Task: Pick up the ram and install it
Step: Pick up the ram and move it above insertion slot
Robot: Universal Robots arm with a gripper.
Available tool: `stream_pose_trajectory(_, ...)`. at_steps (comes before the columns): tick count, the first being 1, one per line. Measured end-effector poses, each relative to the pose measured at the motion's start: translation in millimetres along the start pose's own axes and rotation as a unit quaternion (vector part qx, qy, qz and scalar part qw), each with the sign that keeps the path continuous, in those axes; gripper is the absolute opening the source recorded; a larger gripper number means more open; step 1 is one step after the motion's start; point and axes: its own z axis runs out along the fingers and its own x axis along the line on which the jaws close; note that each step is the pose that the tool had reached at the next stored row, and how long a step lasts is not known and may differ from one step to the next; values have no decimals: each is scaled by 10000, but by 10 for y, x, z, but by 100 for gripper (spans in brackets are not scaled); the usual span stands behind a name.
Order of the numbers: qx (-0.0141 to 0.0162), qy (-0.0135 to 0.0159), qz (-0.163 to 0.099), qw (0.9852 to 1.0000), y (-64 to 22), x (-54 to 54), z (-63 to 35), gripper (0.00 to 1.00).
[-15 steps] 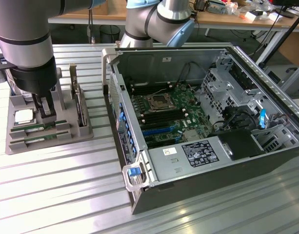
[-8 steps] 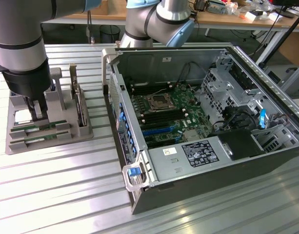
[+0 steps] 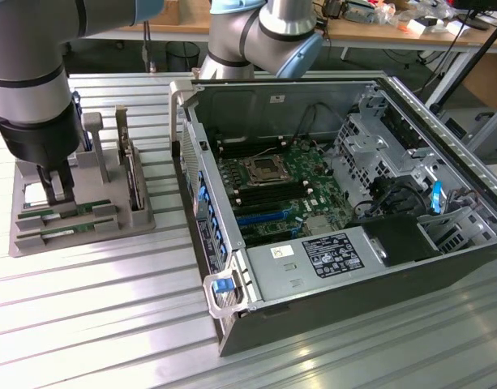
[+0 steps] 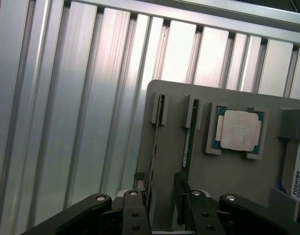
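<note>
The ram (image 4: 154,144) is standing on its thin edge in a slot of the grey holder (image 4: 173,90), a twin stick (image 4: 188,139) sitting just beside it. Both are running in under the gripper (image 4: 165,198), whose black fingers (image 4: 135,215) are partly open and gripping nothing, though which stick it is lined up on I can't tell. Past them a silver processor (image 4: 239,129) is lying in its pocket, and the drive (image 4: 297,178) beside it is showing TOSHIBA on its white label.

TOSHIBA is printed on the white label (image 4: 299,180) of the hard drive (image 4: 292,155); other stickers are unreadable.
</note>
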Motion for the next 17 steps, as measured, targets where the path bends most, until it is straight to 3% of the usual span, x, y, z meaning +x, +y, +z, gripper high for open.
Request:
stream_pose_trajectory(15, 1, 0, -1, 10000, 58, -6, 97, 36)
stream_pose_trajectory(17, -5, 28, 0, 10000, 56, -2, 118, 36)
